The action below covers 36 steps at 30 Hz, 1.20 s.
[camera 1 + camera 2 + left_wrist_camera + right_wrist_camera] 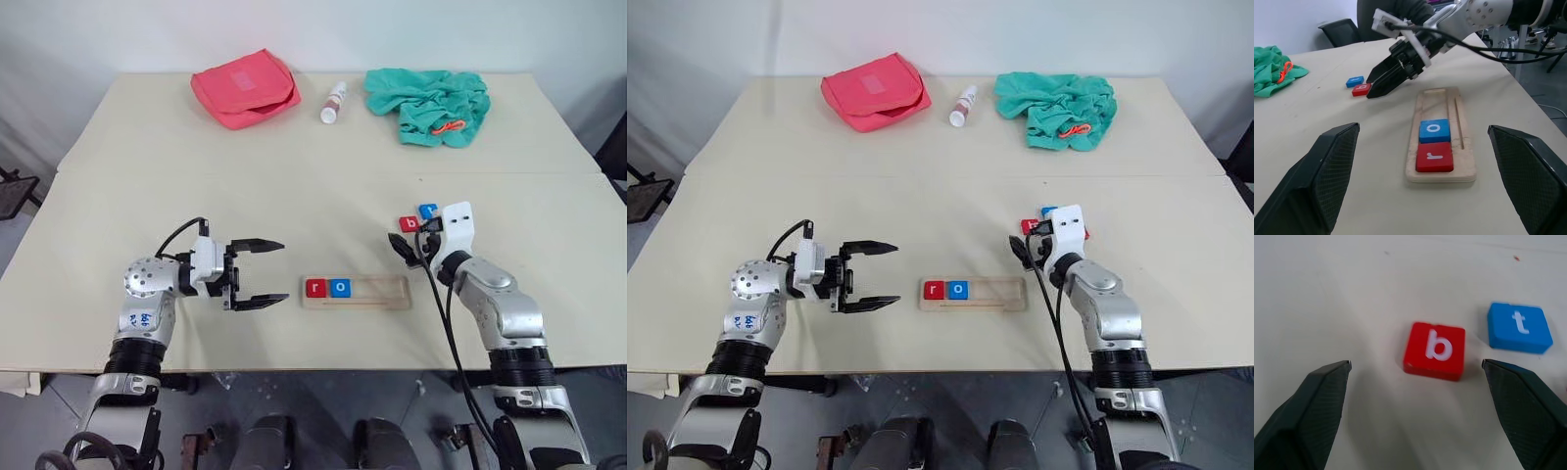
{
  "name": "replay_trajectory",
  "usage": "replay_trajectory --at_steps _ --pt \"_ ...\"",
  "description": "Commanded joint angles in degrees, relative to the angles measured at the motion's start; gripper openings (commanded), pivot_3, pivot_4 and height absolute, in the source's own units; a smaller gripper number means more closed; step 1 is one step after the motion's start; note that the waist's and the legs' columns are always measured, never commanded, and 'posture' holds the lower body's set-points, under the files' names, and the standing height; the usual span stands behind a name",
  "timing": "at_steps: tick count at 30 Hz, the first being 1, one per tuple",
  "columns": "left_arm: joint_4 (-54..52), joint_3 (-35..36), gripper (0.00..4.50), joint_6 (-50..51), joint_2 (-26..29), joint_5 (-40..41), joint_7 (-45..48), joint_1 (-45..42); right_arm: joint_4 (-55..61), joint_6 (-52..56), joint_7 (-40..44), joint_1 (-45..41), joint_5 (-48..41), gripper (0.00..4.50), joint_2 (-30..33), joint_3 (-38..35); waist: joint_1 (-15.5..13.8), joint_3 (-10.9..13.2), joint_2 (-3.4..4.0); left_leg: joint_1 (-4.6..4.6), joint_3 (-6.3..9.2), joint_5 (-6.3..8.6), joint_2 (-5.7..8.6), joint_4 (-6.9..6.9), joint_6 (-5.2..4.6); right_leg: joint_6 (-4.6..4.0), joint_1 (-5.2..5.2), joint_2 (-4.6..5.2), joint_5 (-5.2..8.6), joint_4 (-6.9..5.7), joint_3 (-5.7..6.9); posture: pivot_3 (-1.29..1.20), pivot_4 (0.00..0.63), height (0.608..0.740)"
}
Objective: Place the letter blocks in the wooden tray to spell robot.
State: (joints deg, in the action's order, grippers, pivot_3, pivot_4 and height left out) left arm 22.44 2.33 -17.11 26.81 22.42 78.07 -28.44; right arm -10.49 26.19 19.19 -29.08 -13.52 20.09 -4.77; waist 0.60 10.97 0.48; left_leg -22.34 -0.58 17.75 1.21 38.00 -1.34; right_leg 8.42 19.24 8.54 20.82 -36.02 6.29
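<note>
The wooden tray (377, 292) lies at the table's front middle. A red r block (315, 288) and a blue o block (340, 287) sit side by side at its left end. On the table just beyond the tray's right end lie a red b block (1435, 350) and a blue t block (1519, 327). My right gripper (1415, 363) is open and points at the b block from just short of it, a little above the table. To the left of the tray my left gripper (260, 272) is open, empty and pointing toward the tray.
Along the far edge lie a red fabric pouch (245, 88), a small white bottle (334, 102) and a crumpled green cloth (428, 105). A seam (147, 172) crosses the table between them and the tray.
</note>
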Motion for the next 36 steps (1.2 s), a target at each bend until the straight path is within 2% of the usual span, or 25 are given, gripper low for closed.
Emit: replay_trajectory --at_steps 1,5,7,8,15,21,27,32,36 --pt "-3.9 1.2 4.47 0.4 0.7 1.5 -1.1 1.1 -2.3 -2.6 -0.7 -1.2 1.4 4.5 -1.4 0.6 0.1 0.0 0.0 -0.01 0.0 0.0 0.0 0.01 0.0 0.0 0.0 0.0 0.0 0.0 -0.01 0.0 0.15 0.74" --pt "-5.0 1.2 4.47 0.7 0.9 1.5 -1.8 2.0 -3.7 -2.8 -0.5 -2.2 1.9 4.5 -2.9 0.6 0.5 0.0 -0.01 0.0 0.0 0.0 -0.01 0.01 0.0 0.0 0.01 0.0 0.0 -0.02 -0.03 0.0 0.15 0.74" --pt "-5.4 1.1 4.5 0.8 1.0 1.6 -2.0 2.3 -4.7 -2.4 -1.5 -2.8 2.5 4.1 -3.5 0.2 0.8 0.0 -0.01 0.0 0.01 0.0 -0.02 0.01 0.0 0.0 0.01 0.0 0.0 -0.04 -0.03 0.0 0.15 0.74" --pt "-5.5 1.0 4.5 0.9 1.0 1.6 -2.0 2.4 -4.9 -2.3 -1.7 -2.9 2.6 3.89 -3.7 0.1 0.9 0.0 -0.02 0.0 0.02 0.0 -0.02 0.01 0.0 0.0 0.01 0.0 0.0 -0.04 -0.03 0.0 0.15 0.74" --pt "-5.3 1.1 4.5 0.7 1.2 2.5 -1.0 3.0 -0.9 -1.7 -2.6 -1.6 2.3 1.49 -5.0 -0.4 1.1 0.0 -0.02 0.0 0.02 0.0 -0.03 -0.03 0.01 0.0 0.07 -0.01 0.0 -0.07 -0.03 0.0 0.15 0.74" --pt "-2.2 2.5 4.5 0.5 2.6 4.5 2.9 3.1 13.6 3.1 -3.0 2.4 -0.4 1.46 -4.3 -2.4 1.0 0.0 -0.02 -0.11 -0.01 0.0 -0.01 -0.06 0.01 0.0 0.24 0.0 0.0 -0.13 -0.1 0.0 0.15 0.74" --pt "3.5 4.5 4.5 -1.2 4.2 6.7 10.0 2.9 38.5 16.6 -7.5 14.8 -3.8 1.46 -3.5 -6.4 0.3 0.0 -0.03 -0.12 0.08 0.0 0.01 -0.06 0.01 0.0 0.25 0.0 0.0 -0.17 -0.11 0.0 0.15 0.74" --pt "7.2 4.4 4.5 -4.0 4.5 6.2 13.2 2.6 48.3 22.7 -10.4 23.7 -4.5 1.46 -4.5 -8.2 -0.4 0.0 -0.03 -0.11 -0.07 0.0 0.02 -0.03 0.01 0.0 0.25 0.0 0.0 -0.14 -0.18 0.0 0.15 0.74" --pt "8.9 3.9 4.5 -5.8 5.1 6.4 14.3 3.1 51.4 25.1 -11.9 27.5 -5.3 1.46 -5.4 -9.4 -0.5 0.0 -0.04 -0.09 -0.11 0.0 0.02 -0.02 0.01 0.0 0.24 0.01 0.0 -0.14 -0.2 0.0 0.15 0.74"
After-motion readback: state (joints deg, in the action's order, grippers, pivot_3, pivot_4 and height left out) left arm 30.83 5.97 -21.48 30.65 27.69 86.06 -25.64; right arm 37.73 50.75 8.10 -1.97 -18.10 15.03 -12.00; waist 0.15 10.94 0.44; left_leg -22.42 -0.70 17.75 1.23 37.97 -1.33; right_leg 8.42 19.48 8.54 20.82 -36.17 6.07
